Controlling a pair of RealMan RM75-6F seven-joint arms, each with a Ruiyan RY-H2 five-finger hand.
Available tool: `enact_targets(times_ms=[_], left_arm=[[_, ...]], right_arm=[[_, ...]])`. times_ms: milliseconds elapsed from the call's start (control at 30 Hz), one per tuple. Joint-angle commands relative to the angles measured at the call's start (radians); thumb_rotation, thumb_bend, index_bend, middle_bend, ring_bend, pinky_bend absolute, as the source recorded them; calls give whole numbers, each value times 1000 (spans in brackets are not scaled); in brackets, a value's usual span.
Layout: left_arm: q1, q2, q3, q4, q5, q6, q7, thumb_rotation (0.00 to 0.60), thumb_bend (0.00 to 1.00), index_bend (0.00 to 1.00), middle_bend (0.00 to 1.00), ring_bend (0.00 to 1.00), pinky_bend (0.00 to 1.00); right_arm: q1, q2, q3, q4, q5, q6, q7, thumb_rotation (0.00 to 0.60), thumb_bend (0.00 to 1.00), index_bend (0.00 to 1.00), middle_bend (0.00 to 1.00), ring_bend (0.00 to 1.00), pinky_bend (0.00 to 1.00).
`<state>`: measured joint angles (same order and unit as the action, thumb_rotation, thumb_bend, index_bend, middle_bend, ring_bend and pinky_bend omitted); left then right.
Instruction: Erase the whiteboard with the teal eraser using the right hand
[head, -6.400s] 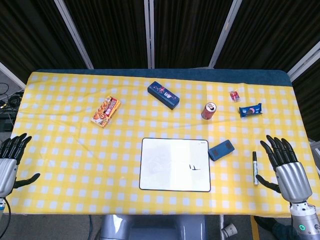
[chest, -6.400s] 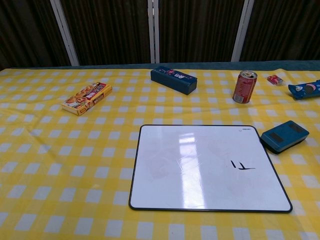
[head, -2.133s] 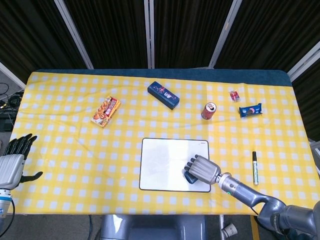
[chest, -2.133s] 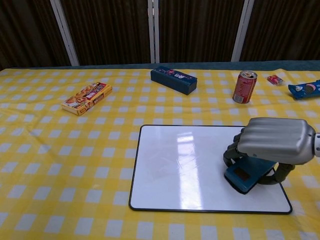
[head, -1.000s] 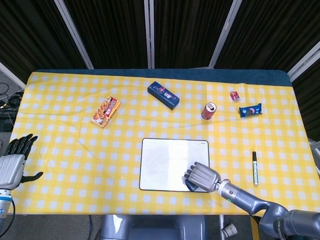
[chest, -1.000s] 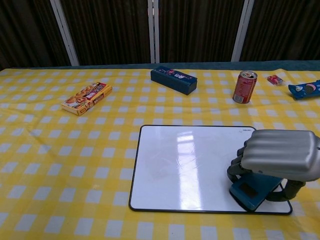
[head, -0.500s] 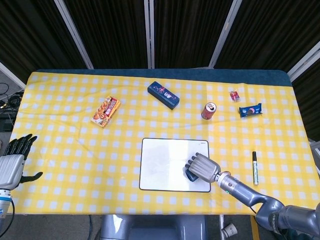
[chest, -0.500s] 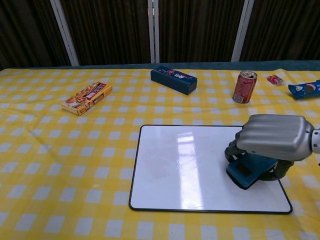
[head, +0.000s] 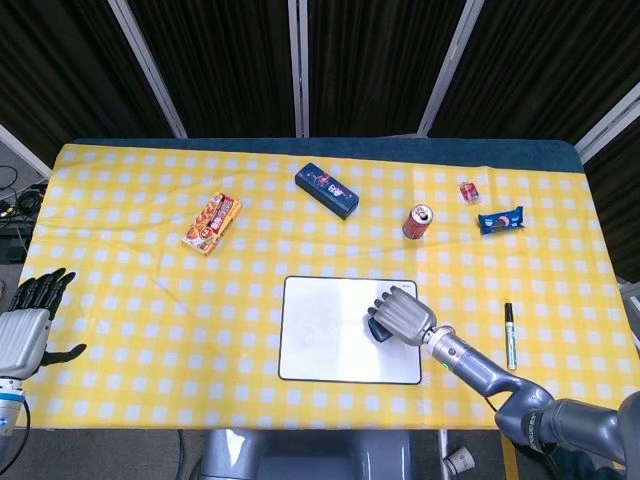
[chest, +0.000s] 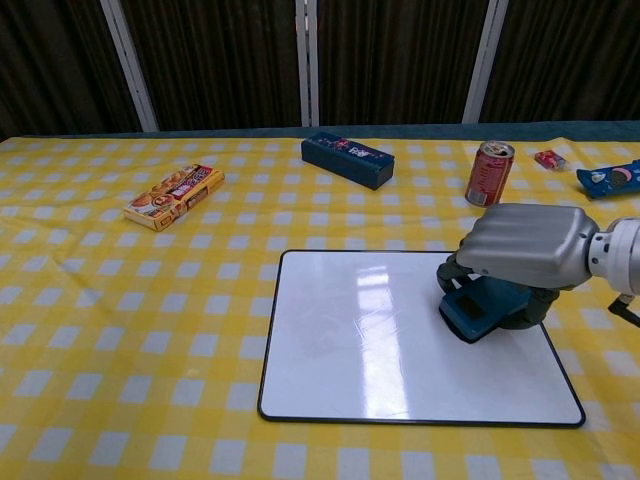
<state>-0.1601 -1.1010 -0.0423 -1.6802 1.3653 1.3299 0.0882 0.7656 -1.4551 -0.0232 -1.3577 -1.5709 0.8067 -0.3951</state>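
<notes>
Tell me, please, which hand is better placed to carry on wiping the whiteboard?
The right hand: it already grips the teal eraser on the whiteboard. The left hand hangs open off the table's near-left edge, far from the board.

Top-down view of a table (head: 120, 300) covered with a yellow-and-white checked cloth. A whiteboard (head: 330, 340) lies near the front edge at centre. The right hand (head: 403, 315) rests palm-down over the board's upper right part, its fingers curled around the teal eraser (head: 377, 328), which lies flat on the board surface. A black marker (head: 510, 335) lies to the right of the board. Farther back are a snack box (head: 212, 222), a dark blue box (head: 327, 189), a red can (head: 418, 221), a small red packet (head: 468, 190) and a blue cookie pack (head: 500, 220). The left hand (head: 28, 325) hangs off the table's front left corner, fingers apart, holding nothing.
</notes>
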Motion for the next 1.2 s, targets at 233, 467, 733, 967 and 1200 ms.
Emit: enact_targets(times_ms=[233,467,733,967,1200], left_arm=[[0,0,3,-3,3,0,4,600,0,0,0,0,0],[0,-1,3,-3,2,0,6,600,0,0,0,0,0],[3,3,3,-5,3,5,0,600,0,0,0,0,0],[4,6,4,-10,9,7,-1,600,0,0,0,0,0],[1,2,5,-14,7,2,11,600,0,0,0,0,0]], right_arm=[[2,23,-53,-118,-24,-32,-24,600,633,632,640,531,490],[-2,56,-88,-210,-83,-7,-30,600,633,632,642,531,491],[-17,138,-22,-231,-69,95,-9,600,639,632,642,532,491],[-47,166,35,-123,75,94,22,600,643,631,641,532,490],[-67,117,54,41,183,55,49,600,642,627,635,532,490]])
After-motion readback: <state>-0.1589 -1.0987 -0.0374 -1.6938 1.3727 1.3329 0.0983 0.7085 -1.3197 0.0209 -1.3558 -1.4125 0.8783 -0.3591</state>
